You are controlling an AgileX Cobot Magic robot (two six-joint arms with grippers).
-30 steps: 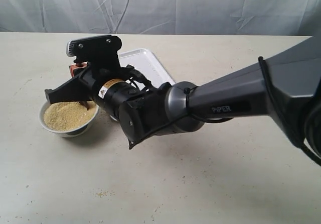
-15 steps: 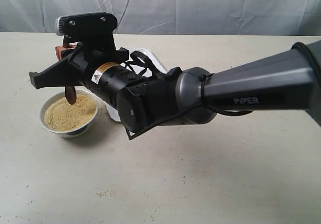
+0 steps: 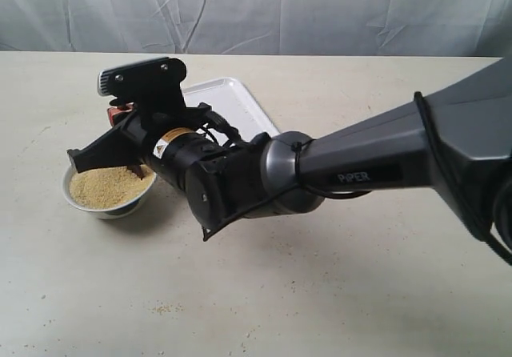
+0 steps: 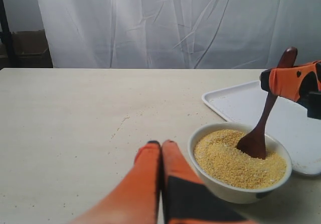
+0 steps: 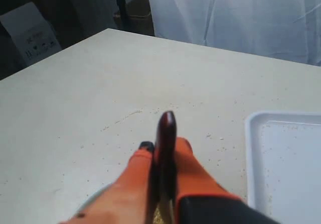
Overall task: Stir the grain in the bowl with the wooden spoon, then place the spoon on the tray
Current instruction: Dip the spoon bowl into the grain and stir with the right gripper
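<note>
Left wrist view shows it best. The wooden spoon [image 4: 257, 133] stands in the white bowl [image 4: 226, 192]. Its scoop is down in the yellow grain [image 4: 220, 156], on the right side of the bowl. The long handle goes up and leans a little toward the upper right of the frame. The right gripper [image 4: 281, 82] pinches the handle near its top with its orange pads. In the right wrist view the handle tip pokes up between the two pads, so the hold looks snug.

The white tray [image 4: 301, 121] lies just right of the bowl, very close. I cannot tell if they touch. The tray holds only a few tiny specks. The bowl is almost full of grain.

The left gripper [image 4: 161, 151] is at the bottom middle, just beside the bowl. Its fingers are pressed together and hold nothing.

I think the stirring part is going on now. The spoon has not been put on the tray yet. To get there it must lift out of the grain and go right, then tip over so the long handle lies flat inside the rim. The right arm should do it, since it has the spoon.
</note>
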